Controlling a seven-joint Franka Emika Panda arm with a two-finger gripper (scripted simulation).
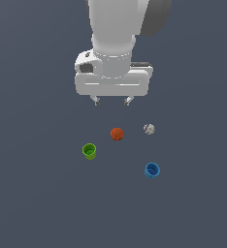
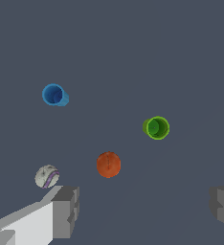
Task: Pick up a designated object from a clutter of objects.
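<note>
- Nearest you in the exterior view, the blue cup [image 1: 152, 170] stands upright on the dark worktop [image 1: 38, 203], toward that view's right, untouched.
- Your hand [image 1: 112, 100] hangs above the clutter with fingers [image 2: 66, 210] spread wide apart, gripping nothing.
- The orange-red ball [image 1: 117, 134] lies just below the hand, with the whitish-grey mottled ball [image 1: 149, 129] near it on the exterior view's right.
- The green cup [image 1: 89, 150] stands open-mouthed on that view's left, well apart from the blue cup.
</note>
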